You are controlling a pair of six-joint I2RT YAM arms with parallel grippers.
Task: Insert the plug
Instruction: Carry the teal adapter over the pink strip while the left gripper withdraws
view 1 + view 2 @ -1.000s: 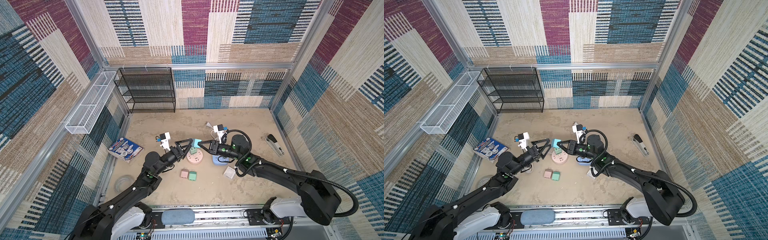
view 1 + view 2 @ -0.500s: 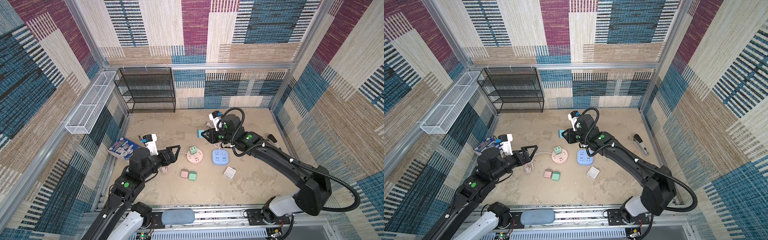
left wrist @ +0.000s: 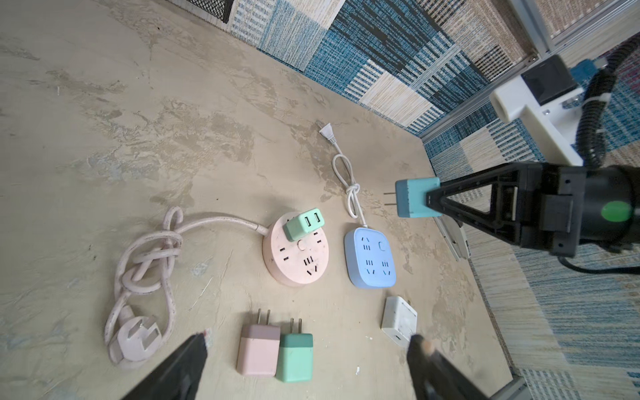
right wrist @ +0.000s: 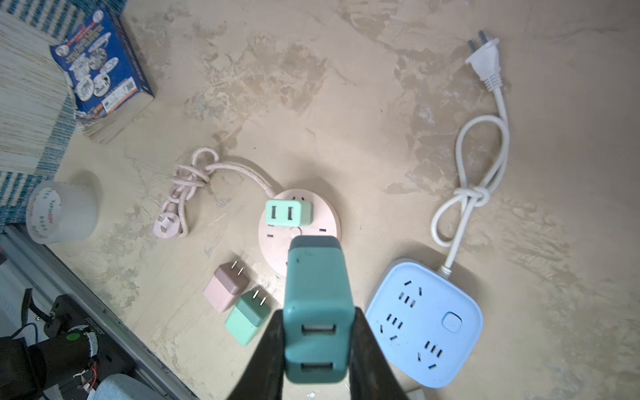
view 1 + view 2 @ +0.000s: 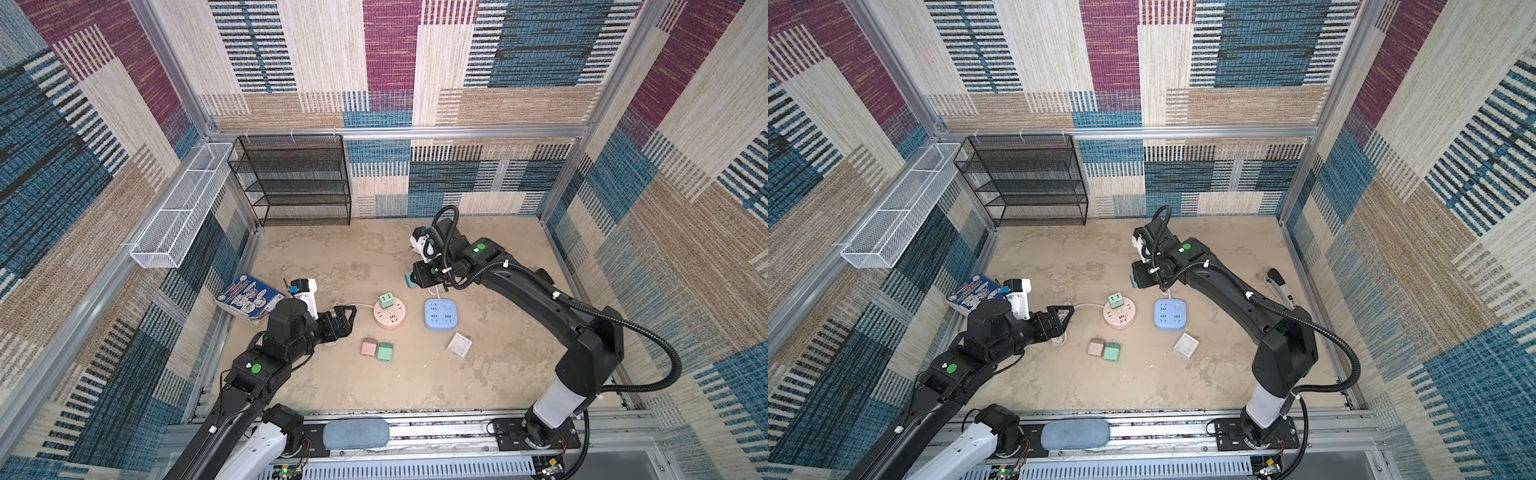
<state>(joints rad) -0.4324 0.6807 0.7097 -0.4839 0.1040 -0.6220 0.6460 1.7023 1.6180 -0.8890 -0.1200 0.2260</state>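
Teal plug (image 4: 317,311) aloft in right jaws

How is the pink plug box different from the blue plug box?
The pink power strip is round; the blue power strip is square with rounded corners. The pink one has a mint charger plugged in; the blue one's sockets are all empty. The pink one trails a pink cord, the blue one a white cord. Both lie flat, cords knotted.

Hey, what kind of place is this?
Probably a robot test cell, not a home: patterned wall panels on an aluminium frame box in a tabletop, with a pink round power strip and blue power strip laid out.
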